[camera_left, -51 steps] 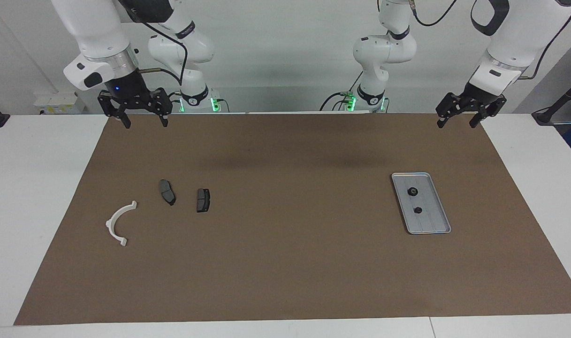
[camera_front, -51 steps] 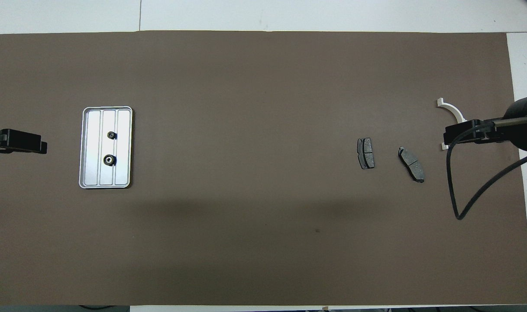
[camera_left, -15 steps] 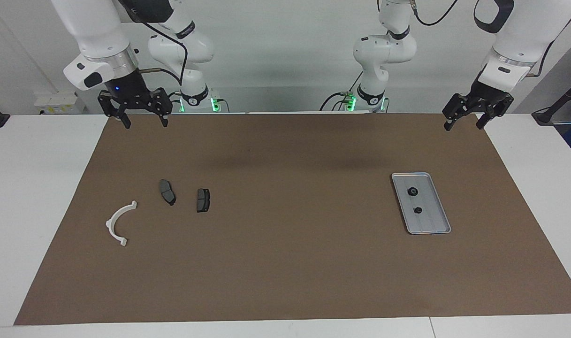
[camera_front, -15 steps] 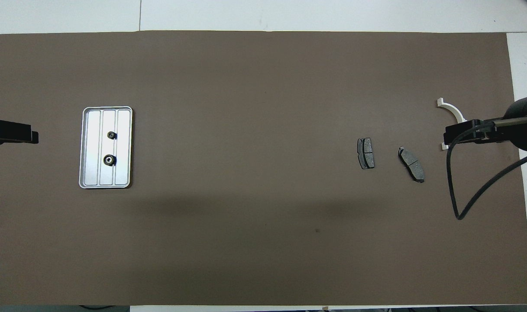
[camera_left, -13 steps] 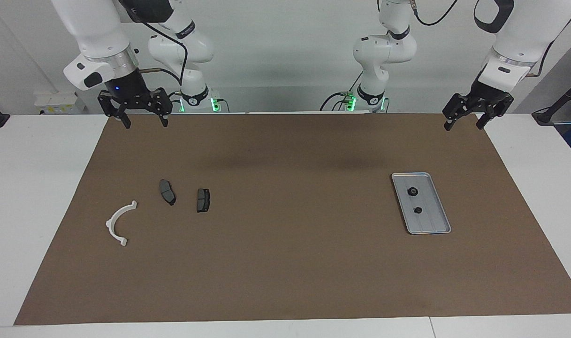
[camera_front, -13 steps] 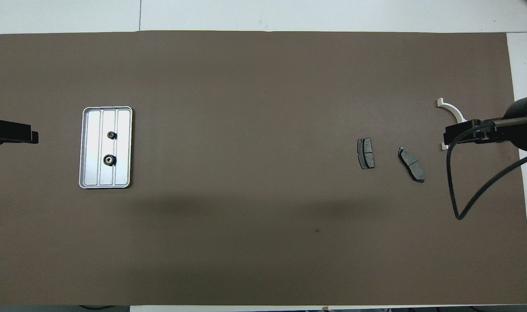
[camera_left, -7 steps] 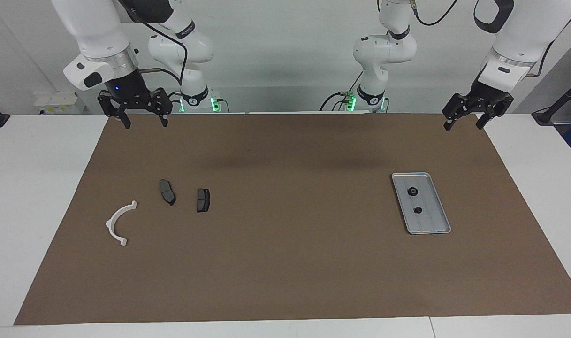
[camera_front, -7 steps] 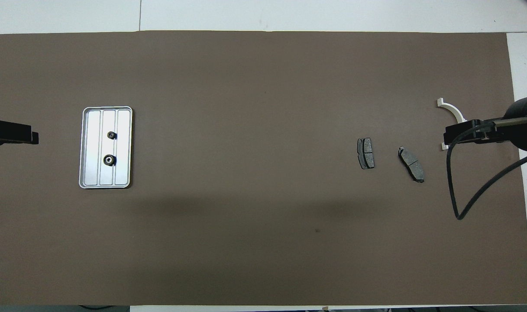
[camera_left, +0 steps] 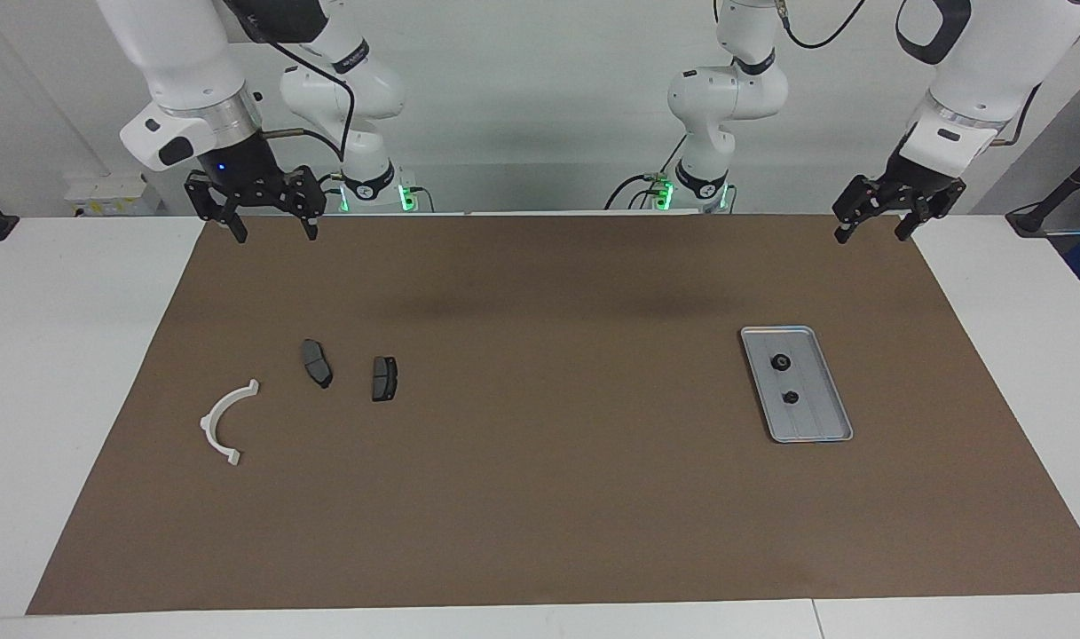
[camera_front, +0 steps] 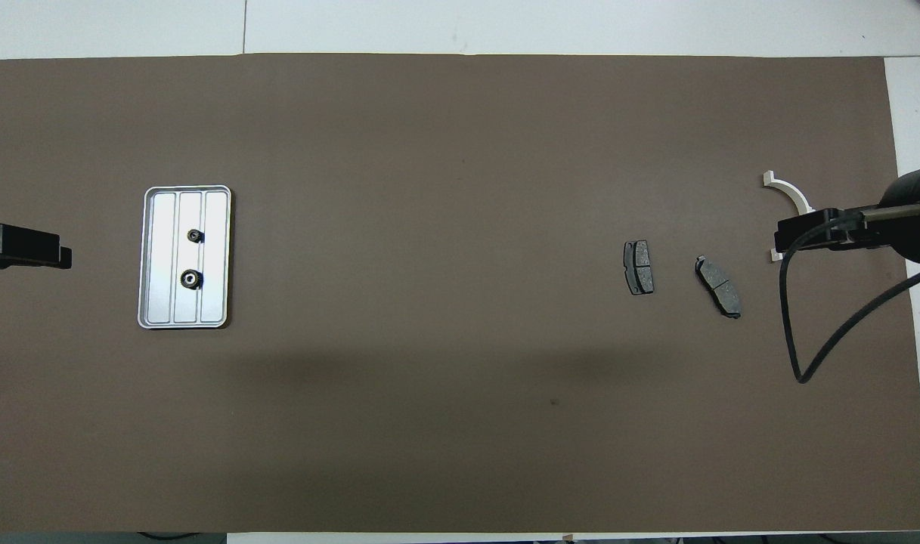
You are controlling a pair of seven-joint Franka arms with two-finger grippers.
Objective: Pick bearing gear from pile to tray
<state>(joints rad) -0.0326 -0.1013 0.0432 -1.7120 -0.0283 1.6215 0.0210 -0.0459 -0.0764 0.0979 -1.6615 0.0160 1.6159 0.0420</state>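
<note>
We record a flat brown mat (camera_left: 540, 497) over a white table (camera_left: 60, 355). The tray (camera_front: 216, 261) is silver-grey with lengthwise ribs (bright, almost white from overhead) and carries two black round pieces (camera_front: 191, 279). The two pad-shaped plates (camera_left: 384, 379) are dark grey, each crossed by a fine darker line. The half-ring bracket (camera_left: 223, 421) is plain white. Arms are white, with black grippers.
</note>
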